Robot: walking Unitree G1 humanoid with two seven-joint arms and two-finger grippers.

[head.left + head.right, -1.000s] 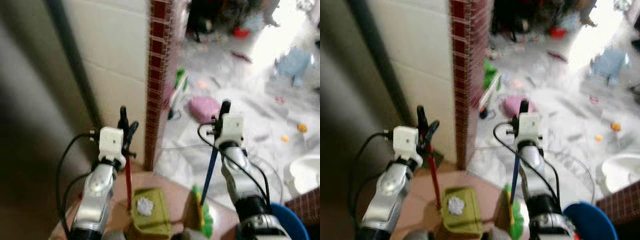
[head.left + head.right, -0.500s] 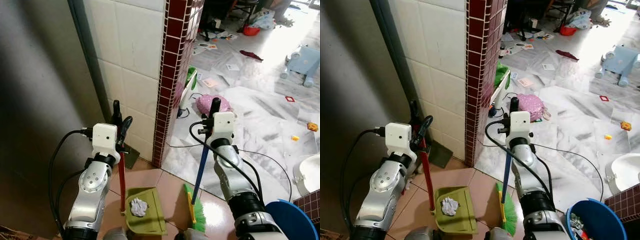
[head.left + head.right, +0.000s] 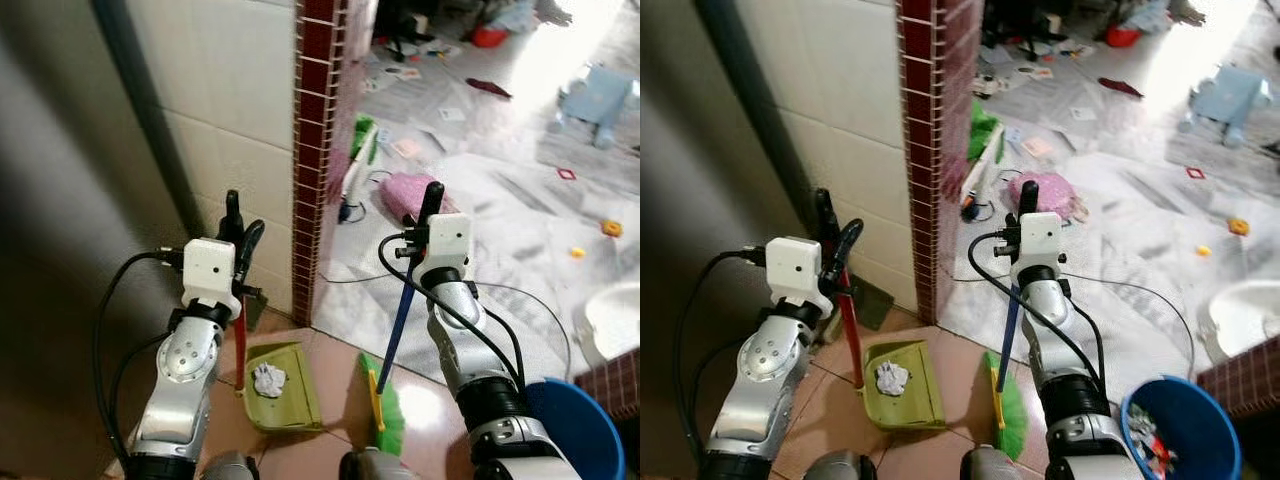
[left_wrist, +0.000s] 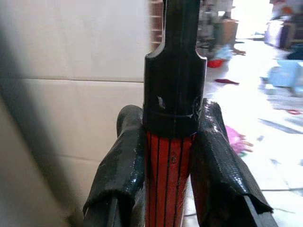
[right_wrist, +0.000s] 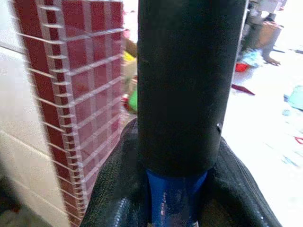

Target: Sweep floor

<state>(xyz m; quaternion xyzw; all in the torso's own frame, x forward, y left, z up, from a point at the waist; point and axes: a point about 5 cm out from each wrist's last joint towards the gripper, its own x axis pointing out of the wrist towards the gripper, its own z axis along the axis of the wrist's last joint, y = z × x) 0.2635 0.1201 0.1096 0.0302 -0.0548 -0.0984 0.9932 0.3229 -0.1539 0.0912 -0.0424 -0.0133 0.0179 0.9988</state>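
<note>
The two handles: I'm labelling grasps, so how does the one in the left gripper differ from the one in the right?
The dustpan handle in the left gripper is red; the broom handle in the right gripper is blue. The first ends in a green dustpan holding crumpled paper, the second in green bristles. Both have black top grips, clamped between the fingers.

Left gripper [image 4: 170, 170] is clamped on a red ribbed handle [image 4: 168, 184] with a black end cap [image 4: 174, 90]; 2 black fingers [image 4: 120, 165] press its sides. Pale tiled wall [image 4: 71, 94] behind, bright littered floor [image 4: 265, 109] beyond.
</note>
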